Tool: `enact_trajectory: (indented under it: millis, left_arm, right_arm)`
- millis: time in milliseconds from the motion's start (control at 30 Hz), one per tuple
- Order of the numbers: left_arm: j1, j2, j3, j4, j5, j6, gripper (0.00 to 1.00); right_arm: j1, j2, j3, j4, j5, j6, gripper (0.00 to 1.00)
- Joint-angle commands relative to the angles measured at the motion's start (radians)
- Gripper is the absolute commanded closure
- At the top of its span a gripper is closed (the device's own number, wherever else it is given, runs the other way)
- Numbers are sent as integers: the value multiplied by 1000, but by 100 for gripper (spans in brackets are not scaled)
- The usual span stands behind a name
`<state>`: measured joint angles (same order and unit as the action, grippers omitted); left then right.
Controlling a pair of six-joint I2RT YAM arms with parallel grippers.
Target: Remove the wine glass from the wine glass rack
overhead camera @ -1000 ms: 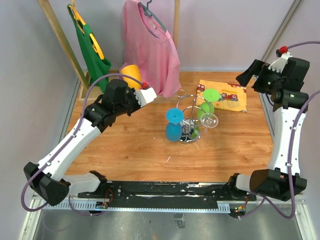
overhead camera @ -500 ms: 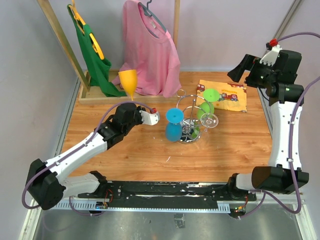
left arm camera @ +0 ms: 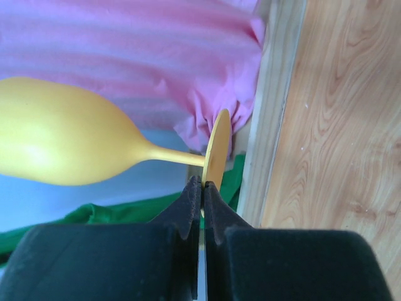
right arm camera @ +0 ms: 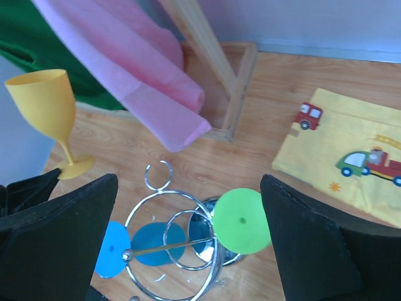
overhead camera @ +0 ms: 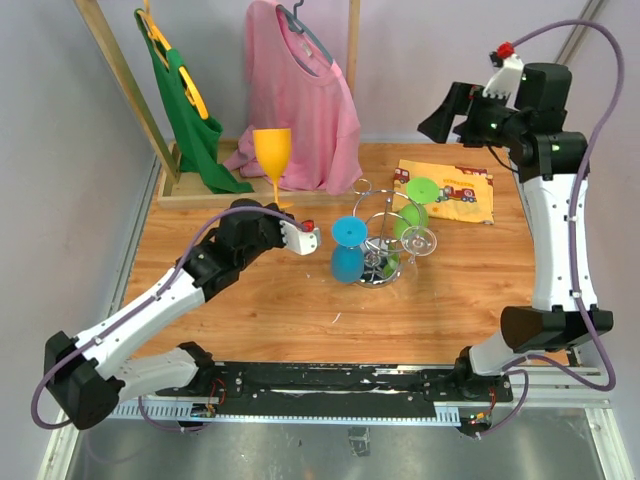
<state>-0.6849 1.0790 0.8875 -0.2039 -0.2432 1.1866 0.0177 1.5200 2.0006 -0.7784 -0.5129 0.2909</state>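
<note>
My left gripper (left arm camera: 202, 183) is shut on the rim of the foot of a yellow wine glass (left arm camera: 75, 147). In the top view the left gripper (overhead camera: 274, 212) holds this glass (overhead camera: 272, 152) upright, left of the rack, with its foot well above the wood. The silver wire wine glass rack (overhead camera: 380, 232) stands mid-table and carries a blue glass (overhead camera: 348, 252), a green glass (overhead camera: 416, 205) and a clear glass (overhead camera: 419, 243), all hung upside down. My right gripper (overhead camera: 447, 112) is open and empty, high above the table. Its view shows the green foot (right arm camera: 242, 221) and the yellow glass (right arm camera: 45, 103).
A pink shirt (overhead camera: 300, 100) and a green shirt (overhead camera: 190, 120) hang on a wooden frame (overhead camera: 120, 75) at the back left, close behind the yellow glass. A yellow cloth with fire trucks (overhead camera: 450, 190) lies at the back right.
My left arm has swung the yellow glass upright, its foot still well above the table. My right arm has risen and moved left.
</note>
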Motion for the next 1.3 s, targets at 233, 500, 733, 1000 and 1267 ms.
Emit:
enact_trajectory:
  millis: [233,500,733,1000,1267]
  left_arm:
    - [-44,-119,9,-161,250,204,100]
    - [-44,-177,-11,-246,372,310,100]
    - [-44,-214,-38,-270,386,389,100]
    - [-44,-251,-81,-268,385,455,100]
    - [-44,-253,-87,-268,372,469,100]
  right_arm:
    - [219,80,124,-90,-50,-9,1]
    - [306,110,152,-112,-103,-14,4]
    - [410,175,218,-149,-111,-38,5]
    - [489,270,335,-191,-130,-51,9]
    - [560,348,392,-217,-150,-68,14]
